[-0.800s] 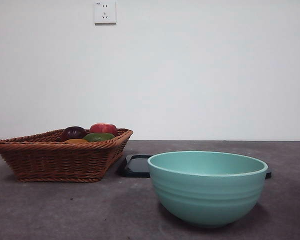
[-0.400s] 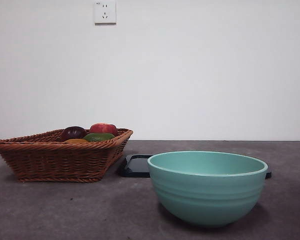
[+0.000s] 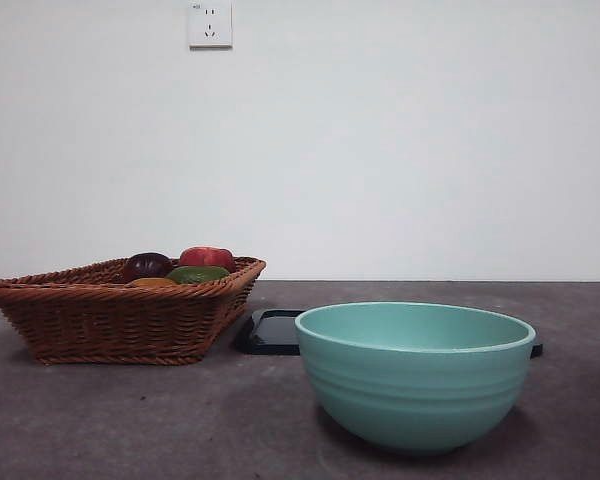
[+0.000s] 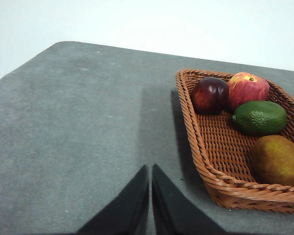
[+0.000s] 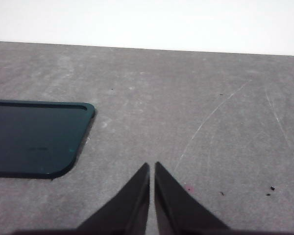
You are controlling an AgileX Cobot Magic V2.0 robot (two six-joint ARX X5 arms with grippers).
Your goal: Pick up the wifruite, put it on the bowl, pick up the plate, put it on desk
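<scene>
The wifruite, a small oval fruit with dull orange-brown skin, lies in the near right corner of a brown woven wicker basket, close against the rim. Beside it in the basket are a dark green oval fruit, a red-yellow apple-like fruit and a dark purple round fruit; the green one lies just beside the wifruite, the other two farther off. Nothing has yet been grasped. The left gripper hangs above the grey matte surface to the left of the basket, its jaws pressed together and empty. For the pick to go well, the jaws would need to be opened and brought down over the wifruite across its short axis, clear of the wicker rim and of the green fruit. The round teal-green ridged bowl stands on the surface to the right of the basket and nearer; no contents are seen over its rim. A flat dark rectangular plate lies behind the bowl. The right gripper waits near that plate, jaws closed on nothing.
</scene>
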